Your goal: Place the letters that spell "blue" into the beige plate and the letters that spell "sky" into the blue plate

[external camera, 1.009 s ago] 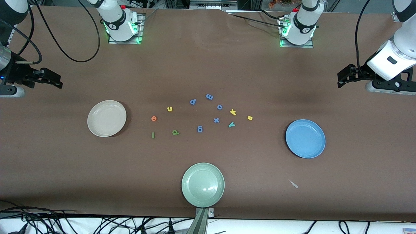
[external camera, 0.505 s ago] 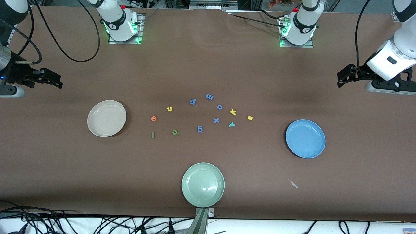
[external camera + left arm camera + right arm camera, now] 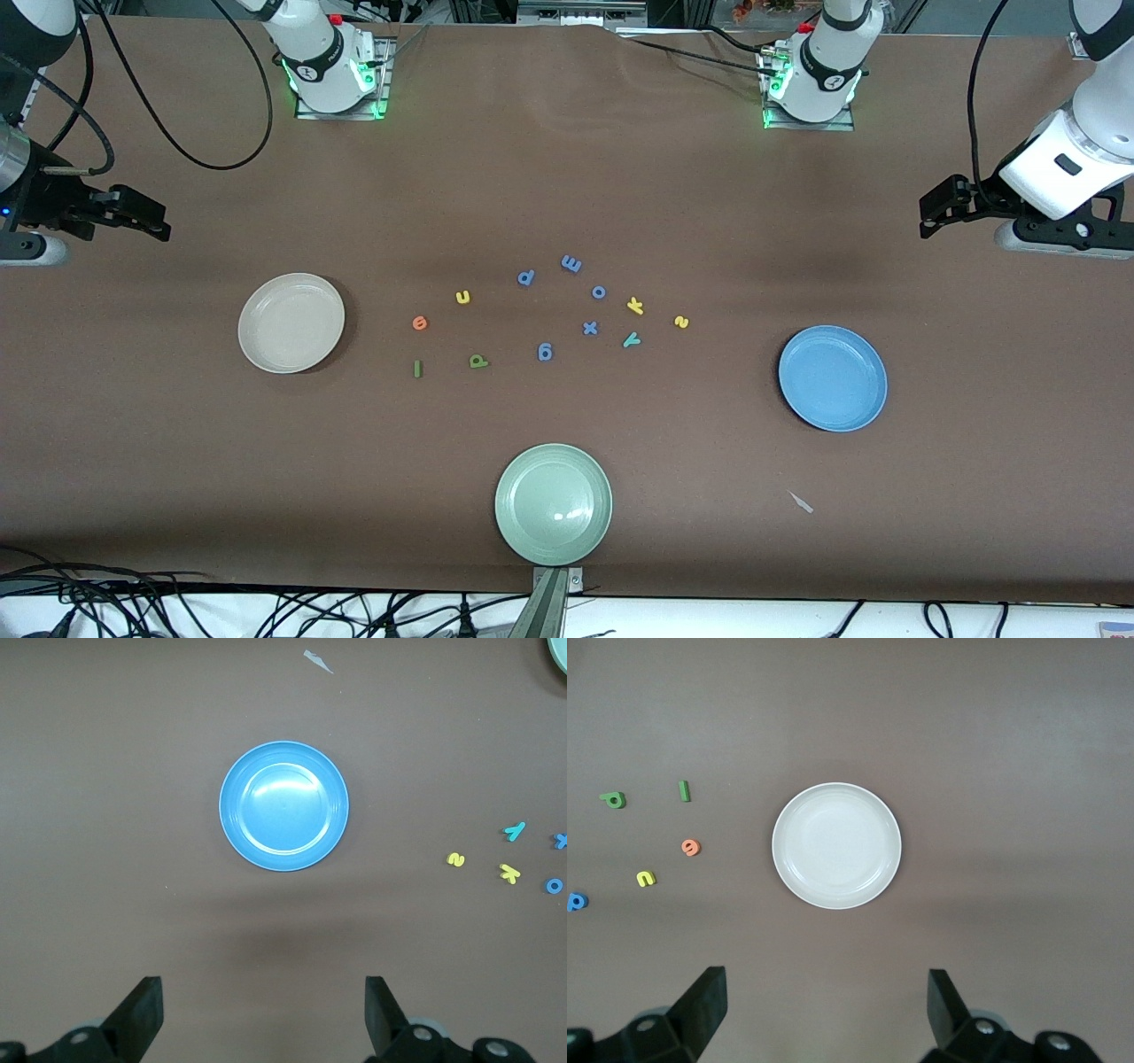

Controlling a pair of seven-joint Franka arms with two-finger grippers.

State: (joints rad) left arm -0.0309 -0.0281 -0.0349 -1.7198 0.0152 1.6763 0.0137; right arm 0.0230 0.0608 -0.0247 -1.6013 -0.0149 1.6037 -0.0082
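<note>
The beige plate lies empty toward the right arm's end, and the blue plate lies empty toward the left arm's end. Between them on the cloth lie the orange e, yellow u, dark green l and olive b. Closer to the blue plate lie the yellow k, yellow s and teal y. My left gripper and right gripper hang open and empty over bare cloth at their own ends, both arms waiting.
Several periwinkle-blue letters lie mixed among the coloured ones. A pale green plate sits near the front edge of the table. A small pale scrap lies on the cloth nearer the camera than the blue plate.
</note>
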